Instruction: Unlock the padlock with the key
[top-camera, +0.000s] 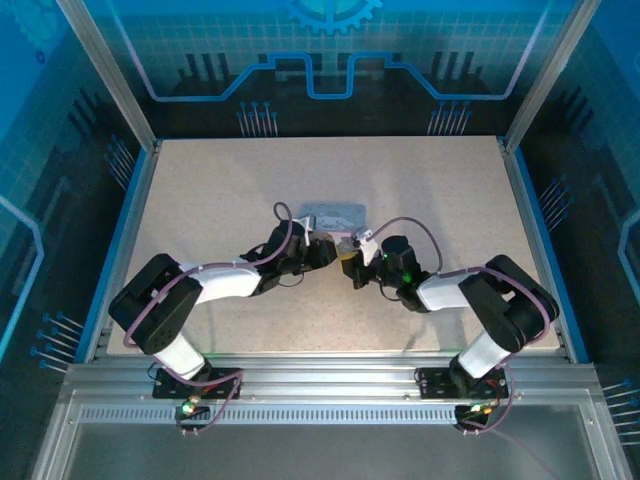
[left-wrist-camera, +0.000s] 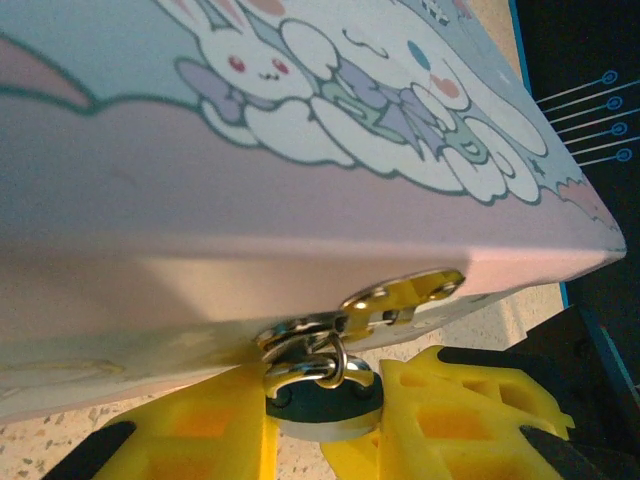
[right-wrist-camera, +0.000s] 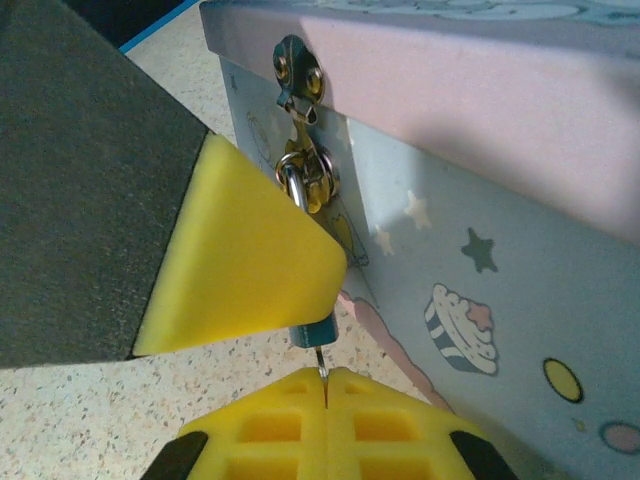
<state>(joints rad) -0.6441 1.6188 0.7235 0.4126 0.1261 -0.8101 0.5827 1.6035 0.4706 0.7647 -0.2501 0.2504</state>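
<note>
Left wrist: dark padlock (left-wrist-camera: 322, 402), shiny hasp (left-wrist-camera: 400, 296).

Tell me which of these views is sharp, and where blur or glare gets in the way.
Left wrist: pale cartoon-print tin box blurry from closeness, glare on its brass hasp, small dark grey-blue padlock fairly sharp. Right wrist: crisp; thin dark metal key clear, box lid partly shadowed. Top external: evenly lit, sharp.

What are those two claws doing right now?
Left gripper part open around the padlock, hanging on hasp of cartoon tin. Right gripper shut on the key, tip at padlock's base. Nothing seen in the way.
</note>
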